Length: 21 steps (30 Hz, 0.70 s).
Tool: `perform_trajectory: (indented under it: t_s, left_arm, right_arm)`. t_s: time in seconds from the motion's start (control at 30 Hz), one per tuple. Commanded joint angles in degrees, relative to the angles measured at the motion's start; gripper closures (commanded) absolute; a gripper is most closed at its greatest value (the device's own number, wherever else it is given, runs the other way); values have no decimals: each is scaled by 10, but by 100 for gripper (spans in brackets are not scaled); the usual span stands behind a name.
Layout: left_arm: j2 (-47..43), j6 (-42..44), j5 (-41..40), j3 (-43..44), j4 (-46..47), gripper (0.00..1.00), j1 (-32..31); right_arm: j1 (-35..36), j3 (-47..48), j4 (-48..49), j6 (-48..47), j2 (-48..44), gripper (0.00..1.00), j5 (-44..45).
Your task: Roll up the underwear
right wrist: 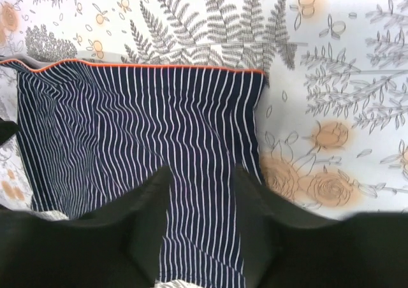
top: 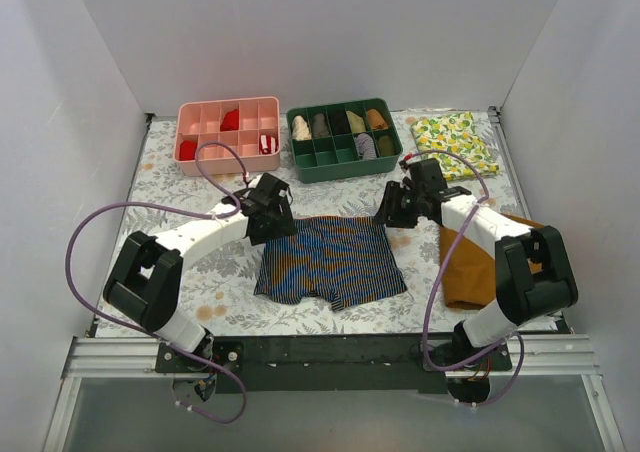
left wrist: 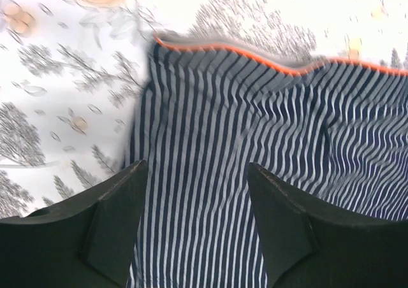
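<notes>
The underwear (top: 330,260) lies spread flat on the floral table cover, dark navy with thin stripes and an orange edge along its far hem. My left gripper (top: 272,217) hovers at its far left corner and my right gripper (top: 392,210) at its far right corner. In the left wrist view the gripper (left wrist: 196,173) stands open over the striped underwear (left wrist: 255,122), which lies flat below its black fingers (left wrist: 121,218). In the right wrist view the gripper (right wrist: 203,176) is open too, above the underwear (right wrist: 127,122) near its right edge. Neither pinches the cloth.
A pink compartment tray (top: 228,168) and a green one (top: 345,174) with rolled items stand at the back. A lemon-print cloth (top: 455,142) lies at the back right. A mustard-brown cloth (top: 470,272) lies under the right arm. White walls enclose the table.
</notes>
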Motion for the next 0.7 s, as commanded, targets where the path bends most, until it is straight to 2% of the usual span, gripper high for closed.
perform_trajectory:
  t_s: [0.0,0.37,0.67]
  left_arm:
    - [-26,30,42,-28,67,37,49]
    - [7,47,80,-51,118,40,66]
    - [16,47,89,-60,129,41,70]
  right_arm:
    - [-12,32,27,19,20,45,-8]
    - [-32,53,44,48,98,46,-5]
    - [-41,24,122,77,122,48,-20]
